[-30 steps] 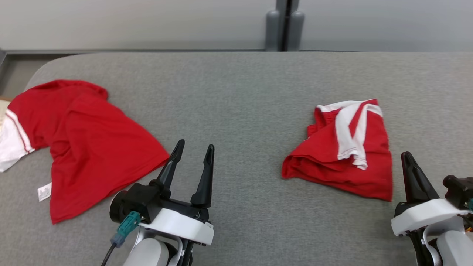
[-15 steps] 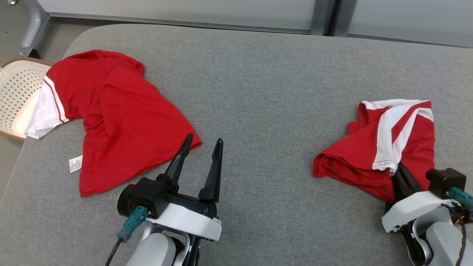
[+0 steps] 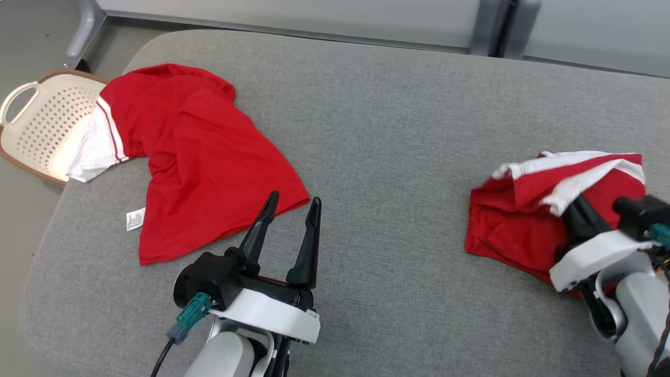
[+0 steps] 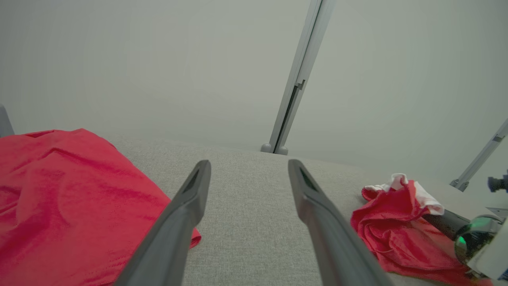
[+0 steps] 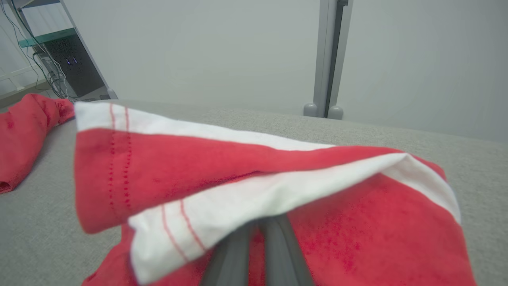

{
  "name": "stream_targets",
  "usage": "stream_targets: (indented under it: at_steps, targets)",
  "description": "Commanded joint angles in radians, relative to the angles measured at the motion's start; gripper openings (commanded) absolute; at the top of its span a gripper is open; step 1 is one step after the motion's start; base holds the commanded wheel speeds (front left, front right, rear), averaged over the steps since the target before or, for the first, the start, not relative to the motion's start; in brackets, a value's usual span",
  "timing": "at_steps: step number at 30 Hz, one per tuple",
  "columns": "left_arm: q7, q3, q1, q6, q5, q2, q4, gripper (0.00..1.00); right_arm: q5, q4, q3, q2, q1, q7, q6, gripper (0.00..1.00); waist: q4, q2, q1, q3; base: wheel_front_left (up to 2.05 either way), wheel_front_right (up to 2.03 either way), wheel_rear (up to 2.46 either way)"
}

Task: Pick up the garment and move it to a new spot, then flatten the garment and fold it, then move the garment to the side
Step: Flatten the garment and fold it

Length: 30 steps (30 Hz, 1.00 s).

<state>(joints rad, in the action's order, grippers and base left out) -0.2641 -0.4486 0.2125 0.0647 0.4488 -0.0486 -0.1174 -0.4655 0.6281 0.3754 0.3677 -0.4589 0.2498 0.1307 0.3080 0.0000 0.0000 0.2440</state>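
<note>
Red-and-white folded garment [image 3: 502,235] hides the tips of the shut right pincer [image 3: 574,209]; left pincer [image 3: 294,198] gapes empty.

**Folded garment [image 3: 502,235], top flap raised**

It is red with white, red-striped bands, bunched in loose layers on the grey surface [image 3: 387,157] at the robot's right. Its white-trimmed upper flap is lifted and the lower layers lie down.

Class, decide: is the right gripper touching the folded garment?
Touching. Right wrist view: the folded garment drapes over the right gripper, whose shut fingers are tucked beneath it.
</note>
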Motion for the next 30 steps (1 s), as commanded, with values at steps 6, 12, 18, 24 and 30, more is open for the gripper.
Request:
stream_targets:
  at_steps: [6,12,18,24,30]
  targets:
    - [0.000,-0.019,0.028,0.010,0.021,-0.004,0.016,1.00,-0.014,0.038,0.017,0.032,-0.092,-0.039,0.000,0.00,0.049,0.0000,0.0000,0.044,0.00,0.00,0.00]
    - [0.000,-0.042,0.042,0.021,0.035,-0.004,0.027,1.00,-0.015,0.132,0.049,0.046,-0.163,-0.123,0.000,0.00,0.085,0.0000,0.0000,0.078,0.00,0.00,0.00]
    - [0.000,-0.036,0.046,0.030,0.027,-0.004,0.023,1.00,-0.044,0.187,0.073,0.026,-0.198,-0.123,0.000,0.00,0.072,0.0000,0.0000,0.075,0.00,0.00,0.00]
    - [0.000,-0.010,0.047,0.015,-0.003,-0.004,0.002,1.00,-0.071,0.170,0.115,0.003,-0.201,-0.068,0.000,0.00,0.002,0.0000,0.0000,0.032,0.00,0.00,0.00]
    - [0.000,0.037,0.047,-0.001,-0.034,-0.004,-0.006,1.00,-0.084,0.101,0.140,-0.007,-0.195,-0.018,0.000,0.00,-0.103,0.0000,0.0000,-0.024,0.00,0.00,0.00]
